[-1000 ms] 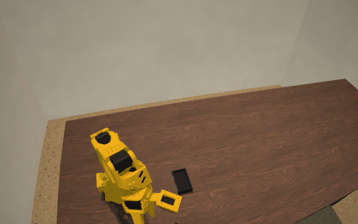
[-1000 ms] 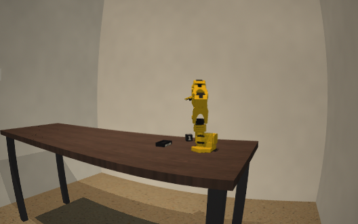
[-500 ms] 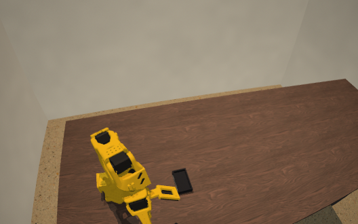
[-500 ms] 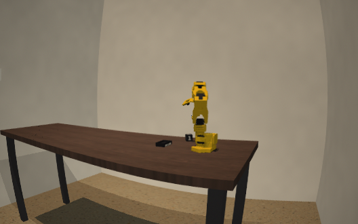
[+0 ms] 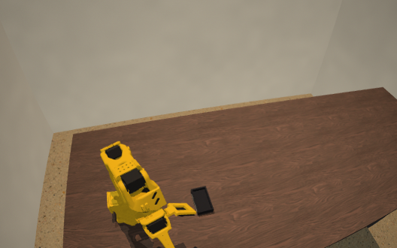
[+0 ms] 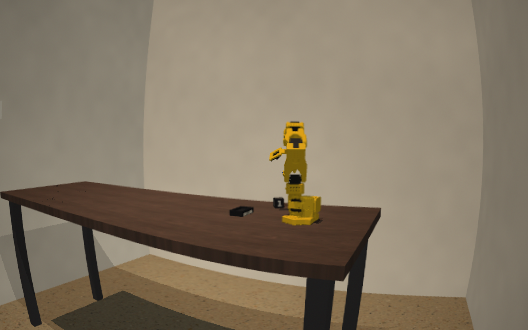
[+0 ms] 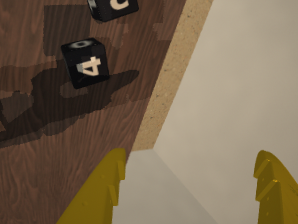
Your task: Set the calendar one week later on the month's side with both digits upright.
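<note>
The claw (image 5: 184, 230) (image 6: 277, 165) (image 7: 191, 151) is up in the air, its two yellow fingers standing apart with a gap between them and nothing clamped there. Looking out past the fingertips from the wrist, I see the wooden table (image 5: 263, 161) (image 6: 165, 215) (image 7: 30, 175) on one side and the pale wall (image 5: 180, 56) (image 6: 320, 75) (image 7: 240, 90) on the other, with a strip of speckled floor (image 5: 50, 188) (image 6: 145, 270) (image 7: 172, 75) running between. Up in the corner of that view a black cube (image 7: 86, 63) rests on the wood, a pale 4 lying sideways on one face and a ring-shaped figure on another. Near it, a second black cube (image 7: 115, 7) is cut off by the picture's edge, so its figure can't be made out in full. From across the room I can pick out one dark cube (image 6: 278, 202) on the table near the arm's yellow base (image 6: 315, 212), with a white 1 facing me; which of the two it is, I can't tell. The black tray (image 5: 203, 201) (image 6: 241, 211) lies flat on the tabletop, well apart from that cube and out to one side of the yellow arm (image 5: 131, 184) (image 6: 295, 160).

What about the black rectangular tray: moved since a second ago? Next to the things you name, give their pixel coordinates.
No. The tray (image 5: 202, 201) (image 6: 241, 211) keeps its place against the edges of the brown wooden table (image 5: 263, 158) (image 6: 150, 215) (image 7: 25, 185).
</note>
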Motion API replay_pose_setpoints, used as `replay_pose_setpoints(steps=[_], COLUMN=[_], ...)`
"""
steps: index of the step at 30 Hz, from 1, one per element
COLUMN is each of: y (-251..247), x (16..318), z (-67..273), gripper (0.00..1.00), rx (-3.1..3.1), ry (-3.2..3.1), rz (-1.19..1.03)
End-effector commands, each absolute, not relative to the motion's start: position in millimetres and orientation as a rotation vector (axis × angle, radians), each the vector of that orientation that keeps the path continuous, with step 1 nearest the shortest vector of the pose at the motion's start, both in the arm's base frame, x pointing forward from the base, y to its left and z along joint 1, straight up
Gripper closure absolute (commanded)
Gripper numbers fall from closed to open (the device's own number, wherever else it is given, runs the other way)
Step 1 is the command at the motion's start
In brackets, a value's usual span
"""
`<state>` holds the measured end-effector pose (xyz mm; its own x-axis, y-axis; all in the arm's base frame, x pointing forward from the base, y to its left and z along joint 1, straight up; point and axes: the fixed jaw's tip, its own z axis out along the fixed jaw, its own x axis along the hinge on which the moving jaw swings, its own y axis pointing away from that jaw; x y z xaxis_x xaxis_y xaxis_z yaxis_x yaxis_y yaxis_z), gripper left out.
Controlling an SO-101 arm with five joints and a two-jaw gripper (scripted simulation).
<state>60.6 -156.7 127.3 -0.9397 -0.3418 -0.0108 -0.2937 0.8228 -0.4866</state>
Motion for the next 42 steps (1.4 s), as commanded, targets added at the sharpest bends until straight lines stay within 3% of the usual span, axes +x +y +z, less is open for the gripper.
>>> replay_pose_setpoints(steps=[1, 18, 36, 42], y=[-159.1, -159.4, -151.8, -148.9], x=[59.3, 59.0, 56.2, 55.1], z=[132.1, 127.7, 71.3, 63.6], gripper=[0.65, 0.65, 0.65, 0.65], rx=[-0.555, -0.592, -0.624, -0.626], ry=[2.884, 2.899, 3.056, 3.069], rz=[-0.819, -0.781, -0.173, -0.082])
